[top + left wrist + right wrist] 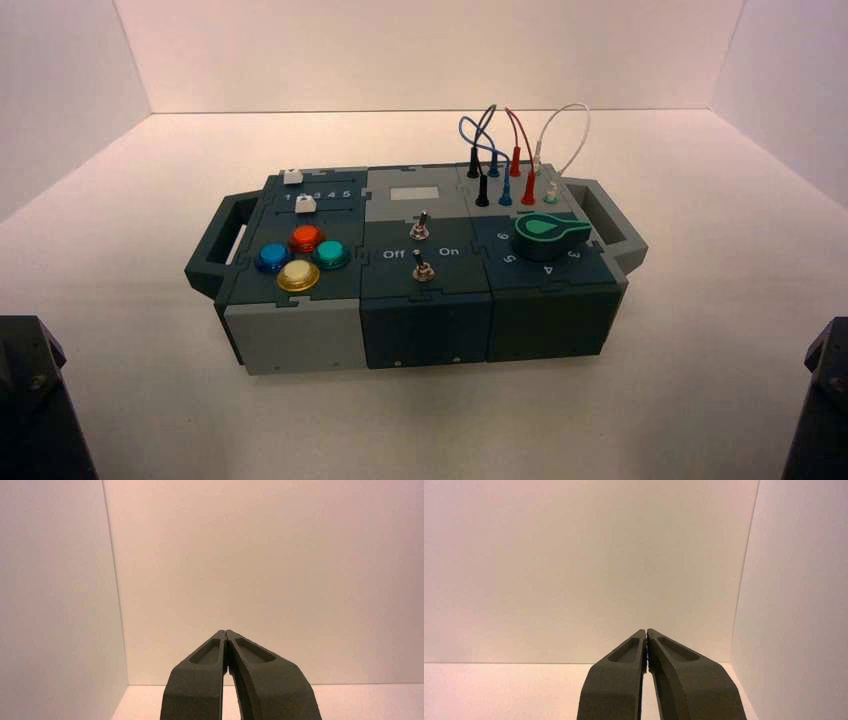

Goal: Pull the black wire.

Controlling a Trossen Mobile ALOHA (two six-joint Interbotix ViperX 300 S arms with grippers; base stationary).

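Across the box's far right section, the thin looped black wire (pixel 484 127) arches between two tapered plugs, just left of the blue wire (pixel 466 122). The ribbed-edged box (pixel 425 290) looks matte. My arms are mostly cut off at the high view's lower corners. I hold my left gripper (pixel 225 631) and right gripper (pixel 646 630) level (tips together, empty), well apart, short of the box.
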